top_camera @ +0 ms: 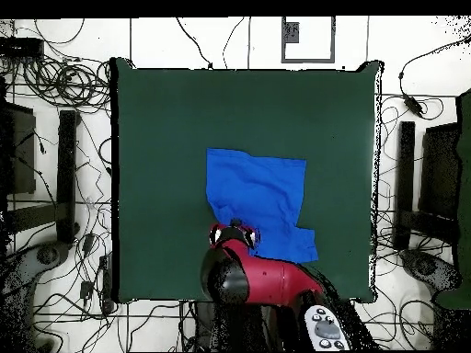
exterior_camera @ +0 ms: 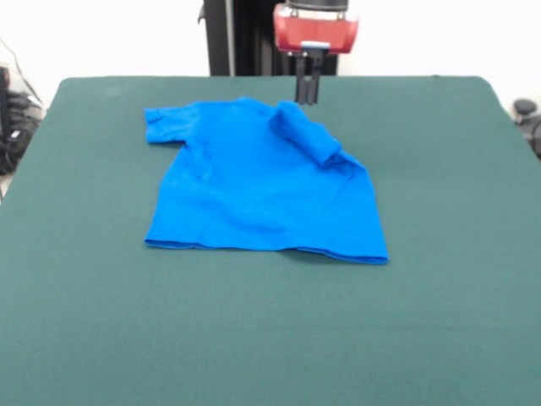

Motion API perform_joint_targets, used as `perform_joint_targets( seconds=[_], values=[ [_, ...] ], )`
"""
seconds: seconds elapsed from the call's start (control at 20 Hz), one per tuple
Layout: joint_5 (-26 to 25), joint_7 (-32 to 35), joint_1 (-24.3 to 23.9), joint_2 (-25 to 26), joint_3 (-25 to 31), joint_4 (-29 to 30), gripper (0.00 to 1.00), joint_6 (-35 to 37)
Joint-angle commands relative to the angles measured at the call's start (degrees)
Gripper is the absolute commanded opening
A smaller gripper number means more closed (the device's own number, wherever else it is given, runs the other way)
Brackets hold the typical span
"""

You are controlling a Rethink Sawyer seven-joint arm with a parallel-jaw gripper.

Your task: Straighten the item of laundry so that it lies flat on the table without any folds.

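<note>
The bright blue T-shirt (exterior_camera: 254,186) lies on the dark green table (exterior_camera: 439,279), a little beyond its middle. Its body is mostly spread out, with the hem toward the near side. One sleeve (exterior_camera: 165,123) lies out flat at the left. The other sleeve (exterior_camera: 306,134) is folded over onto the body as a thick roll. My gripper (exterior_camera: 307,95) hangs just behind that folded sleeve, with its dark fingers close together and nothing between them. In the overhead view the shirt (top_camera: 258,191) lies just above the red wrist, which covers the gripper (top_camera: 235,227).
The black pedestal (exterior_camera: 232,38) stands at the table's far edge. Cables and dark equipment (top_camera: 55,184) lie on the floor around the table. A grey controller (top_camera: 324,329) sits by the robot's base.
</note>
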Motion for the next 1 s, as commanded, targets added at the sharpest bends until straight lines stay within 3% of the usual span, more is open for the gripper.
perform_joint_targets(
  seconds=[0.05, 0.3, 1.0],
  values=[
    [-1.03, 7.94, -1.66, 3.95, 4.2, 0.01, 0.0, 0.99],
    [-2.07, 6.94, -3.43, 4.29, 5.22, -0.13, 0.0, 1.18],
    [-2.36, 8.58, -2.38, 6.9, 6.22, 0.46, 0.0, -1.12]
  ],
)
